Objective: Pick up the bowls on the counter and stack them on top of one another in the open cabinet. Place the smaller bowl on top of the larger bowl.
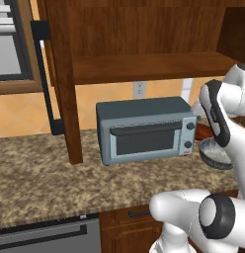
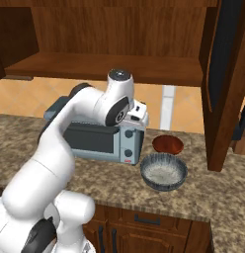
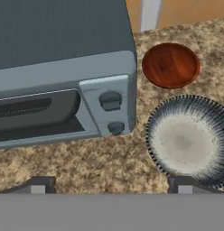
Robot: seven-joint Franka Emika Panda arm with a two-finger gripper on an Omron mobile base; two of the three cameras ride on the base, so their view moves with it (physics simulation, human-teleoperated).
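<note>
In the left base view, the grey bowl [image 1: 215,153] is seen near the counter's [image 1: 45,178] front edge. In the right base view, it [image 2: 164,171] lies below the pincer [image 2: 138,114], to its right; the red bowl [image 2: 168,144] sits behind. In the hand view, the pincer [image 3: 109,185] is spread wide and empty.

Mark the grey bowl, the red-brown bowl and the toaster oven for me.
grey bowl [image 2: 163,171], right base view, speckled inside.
red-brown bowl [image 3: 170,65], hand view, middle of its hollow.
toaster oven [image 1: 144,139], left base view, door glass.

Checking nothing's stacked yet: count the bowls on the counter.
2. The larger bowl sits on the counter right of the toaster oven; the smaller bowl sits just behind it.
</note>
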